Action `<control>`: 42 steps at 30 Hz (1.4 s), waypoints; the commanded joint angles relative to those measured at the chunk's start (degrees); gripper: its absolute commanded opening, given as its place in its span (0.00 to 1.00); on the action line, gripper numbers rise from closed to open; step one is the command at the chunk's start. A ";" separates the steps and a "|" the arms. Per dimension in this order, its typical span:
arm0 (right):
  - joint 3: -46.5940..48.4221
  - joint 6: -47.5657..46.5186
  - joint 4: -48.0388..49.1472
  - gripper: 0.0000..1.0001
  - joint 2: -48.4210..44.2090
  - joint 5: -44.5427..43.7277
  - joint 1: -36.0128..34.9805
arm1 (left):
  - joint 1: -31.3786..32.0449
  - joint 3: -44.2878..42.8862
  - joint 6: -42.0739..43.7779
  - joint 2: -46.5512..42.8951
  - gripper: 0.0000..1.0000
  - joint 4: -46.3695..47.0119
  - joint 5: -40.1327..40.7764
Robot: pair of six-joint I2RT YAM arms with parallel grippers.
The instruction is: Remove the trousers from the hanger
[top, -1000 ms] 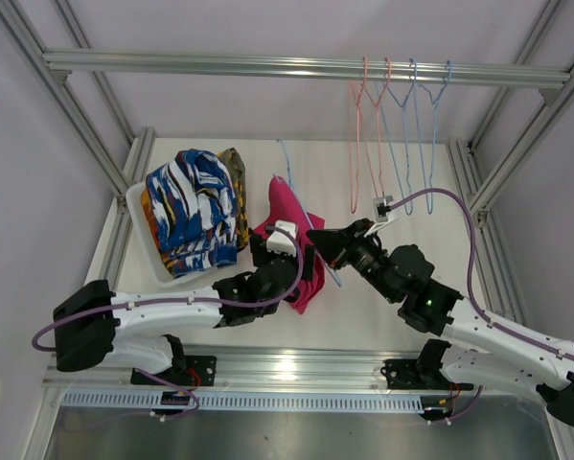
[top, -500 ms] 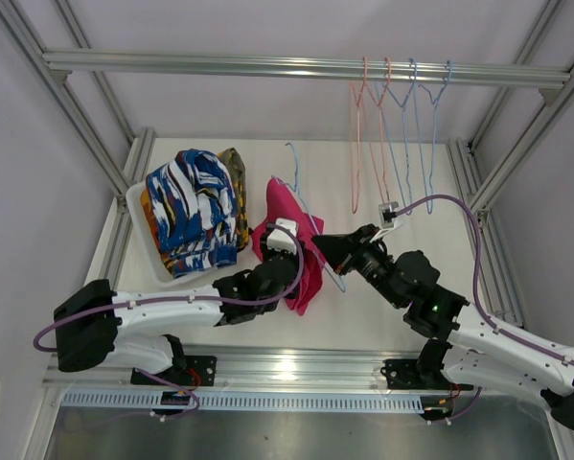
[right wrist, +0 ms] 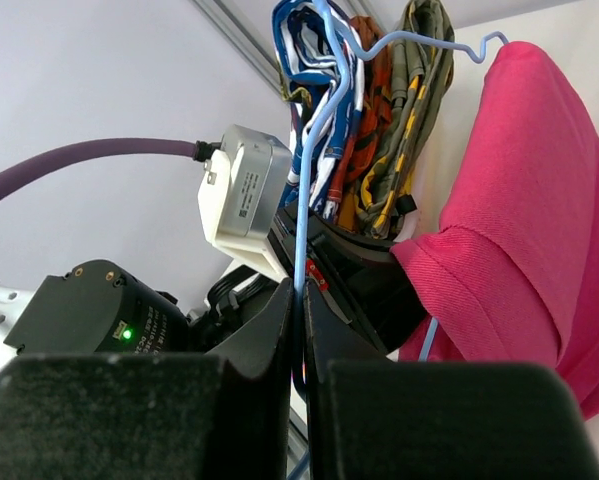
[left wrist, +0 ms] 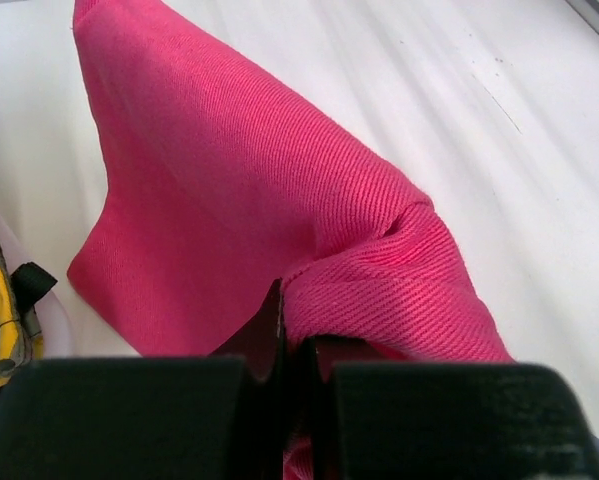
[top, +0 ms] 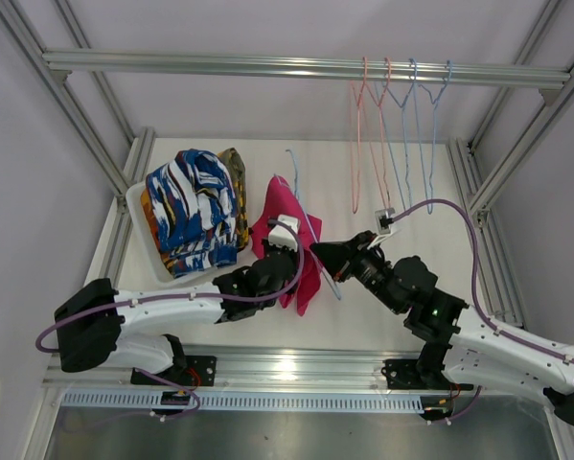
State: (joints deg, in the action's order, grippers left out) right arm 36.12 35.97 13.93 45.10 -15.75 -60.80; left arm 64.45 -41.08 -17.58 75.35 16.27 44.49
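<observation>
Near the middle of the worktop [top: 334, 172], found what looked like the last pair on a hanger: the magenta pink trousers [left wrist: 229, 200], draped about a blue wire hanger [right wrist: 314, 150] and sagging onto the surface. Pinched a bunched fold of that cloth at its 6 o'clock edge with the left hand [left wrist: 291, 322], jaws closed tight on the fabric. Clamped the hanger's wire in the right hand [right wrist: 299, 305], jaws shut on it, at about 4 o'clock from the trousers. Could not make out how the cloth sat over the lower bar, hidden behind the pink.

Counted other pairs already off: blue-and-white patterned trousers [top: 195, 206] on top, with yellow-and-dark camouflage trousers [top: 234, 172] and orange camouflage trousers [top: 150, 213] beside and beneath, heaped in a white tub [top: 136, 235] at 9 to 10 o'clock. Could not pick out a plain yellow pair. Noted four bare wire hangers [top: 387, 96] on the rail [top: 219, 63] at 1 o'clock.

Judged the step as the pull-off of the final pair, both grips set and the cloth not yet free. Reckoned the next move called for opposite pulls: hanger held steady or drawn toward 3 o'clock, cloth dragged toward 8 o'clock along the bar and off its end. Expected the soft fabric to stretch and bunch before slipping, so favoured a long, steady draw, then a carry to the tub.
</observation>
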 commanded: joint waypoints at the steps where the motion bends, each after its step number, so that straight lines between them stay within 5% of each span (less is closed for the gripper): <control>1: 0.44 0.51 5.23 0.00 -2.13 -0.68 -1.61 | -2.40 -2.34 1.06 -0.03 0.01 3.15 1.66; 13: -0.52 -0.46 5.58 0.00 1.04 -4.20 -1.70 | -2.39 -4.80 1.59 -12.24 0.01 -6.24 -7.38; 23: -2.54 0.07 8.74 0.00 5.17 -6.05 -1.70 | -2.22 -18.59 3.08 -17.87 0.01 -22.15 -14.34; 42: -6.06 0.42 5.67 0.00 3.68 -8.51 -1.34 | -1.96 -28.78 12.13 -35.36 0.00 -27.17 -3.97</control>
State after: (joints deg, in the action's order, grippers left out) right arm 30.76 36.23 19.51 50.00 -21.04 -62.15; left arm 62.50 -63.51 -9.63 43.72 -19.51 35.90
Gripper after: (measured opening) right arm 0.042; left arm 0.048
